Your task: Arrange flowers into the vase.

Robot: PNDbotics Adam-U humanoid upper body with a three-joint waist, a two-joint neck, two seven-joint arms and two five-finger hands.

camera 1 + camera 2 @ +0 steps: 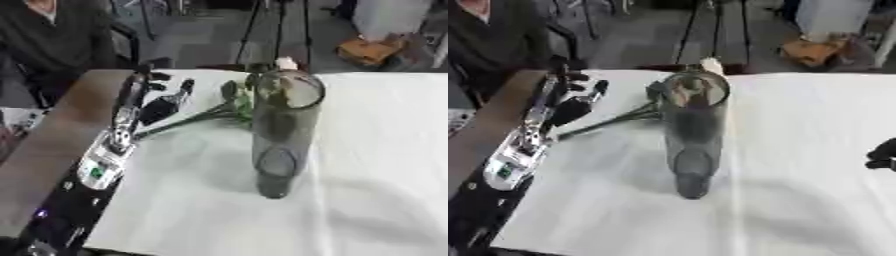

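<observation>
Stereo head view of the flower-arranging task, at the pick-up step. A tall glass vase (282, 135) is standing upright near the middle of the counter (815, 150), which is covered with a white cloth. The flowers (229, 107) — long green stems with leaves and a pale bloom at the far end — are lying flat on the cloth just behind and to the left of the vase, their stems trailing toward the left arm; the blooms are partly hidden behind the glass rim. No stem appears to be standing inside the vase, though the glass is making this hard to judge.

The left hand (162, 100) is reaching in along the counter's left edge, its dark fingers spread and relaxed near the stem ends, seemingly holding nothing; whether a finger is touching a stem cannot be told. The right hand (883, 155) is showing only as a dark shape at the right edge of the right eye view — its finger state cannot be told.

The step in hand appears to be the approach to the stems. The next move is likely calling for the left hand to close round the stems near their lower ends, lift them clear of the cloth, turn them upright and lower them through the vase mouth without tipping the tall, narrow vase.
</observation>
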